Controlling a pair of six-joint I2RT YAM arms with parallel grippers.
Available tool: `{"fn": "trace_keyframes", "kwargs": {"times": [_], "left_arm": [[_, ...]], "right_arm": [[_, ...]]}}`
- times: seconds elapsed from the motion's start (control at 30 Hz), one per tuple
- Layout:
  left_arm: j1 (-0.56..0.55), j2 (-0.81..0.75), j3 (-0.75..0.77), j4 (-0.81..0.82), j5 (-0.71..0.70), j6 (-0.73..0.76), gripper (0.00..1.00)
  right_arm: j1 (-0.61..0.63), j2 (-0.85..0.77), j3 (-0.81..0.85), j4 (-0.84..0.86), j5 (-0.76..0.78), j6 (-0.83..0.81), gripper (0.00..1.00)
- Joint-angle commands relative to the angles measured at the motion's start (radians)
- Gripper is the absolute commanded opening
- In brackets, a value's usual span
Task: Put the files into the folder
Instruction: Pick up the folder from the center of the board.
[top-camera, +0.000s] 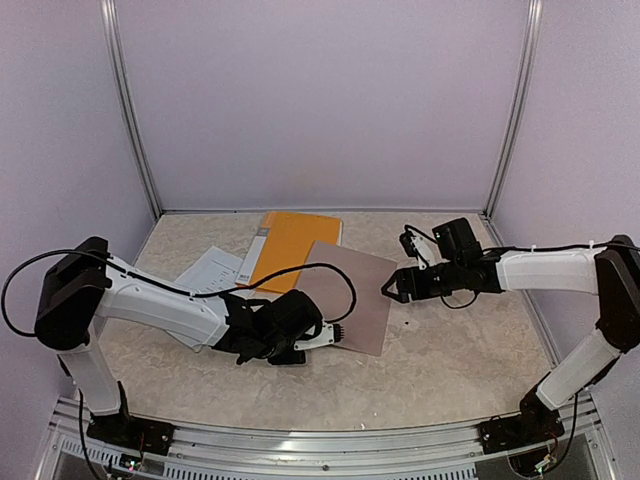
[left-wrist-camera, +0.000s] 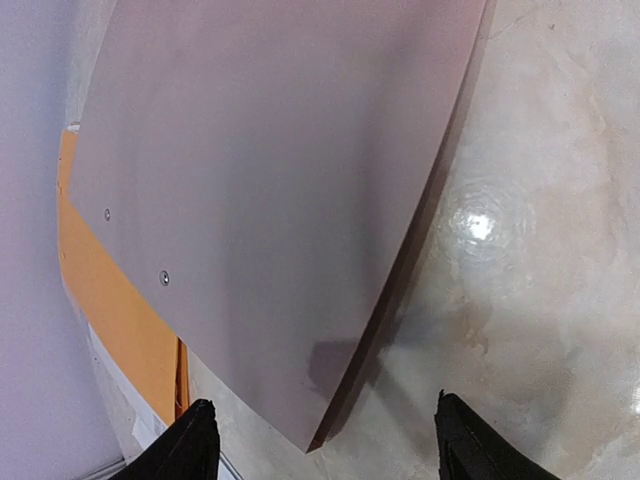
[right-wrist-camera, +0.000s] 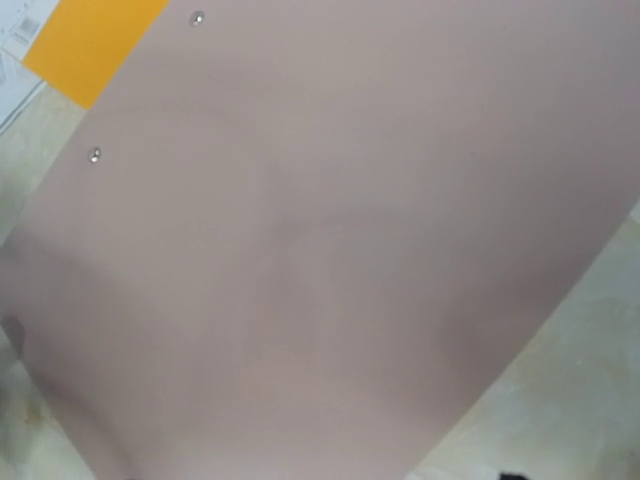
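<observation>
We see the white papers (top-camera: 208, 270) with small black print lying flat on the table (top-camera: 450, 350), right against the left side of the orange cover (top-camera: 295, 243). The brownish cover (top-camera: 352, 300) lies over the orange one's near right corner. It has two tiny shiny dots near one edge.

The pale marbled tabletop (top-camera: 450, 350) carries a taupe cover (top-camera: 355, 295) lying between the left tool (left-wrist-camera: 322, 400) and the right tool (top-camera: 392, 288). Beyond it, partly under its far edge, lies an orange cover (top-camera: 290, 245). White printed sheets (top-camera: 210, 270) lie beyond the left tool.
</observation>
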Motion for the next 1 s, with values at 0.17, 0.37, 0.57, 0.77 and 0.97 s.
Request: {"fn": "trace_keyframes", "kwargs": {"times": [0.17,0.37,0.57,0.77,0.97], "left_arm": [[0.078,0.029,-0.033,0.161,0.038,0.089,0.65],[0.083,0.069,-0.027,0.229,0.049,0.144,0.61],[0.079,0.082,-0.052,0.303,0.044,0.181,0.58],[0.066,0.127,-0.067,0.395,0.023,0.254,0.5],[0.065,0.159,-0.067,0.448,0.027,0.277,0.48]], "right_arm": [[-0.007,0.024,-0.031,0.041,-0.043,0.007,0.74],[-0.007,0.022,-0.042,0.047,-0.041,0.009,0.74],[-0.01,0.022,-0.038,0.037,-0.032,0.006,0.74],[-0.009,0.032,-0.033,0.041,-0.043,0.008,0.74],[-0.01,0.029,-0.037,0.039,-0.04,0.008,0.74]]}}
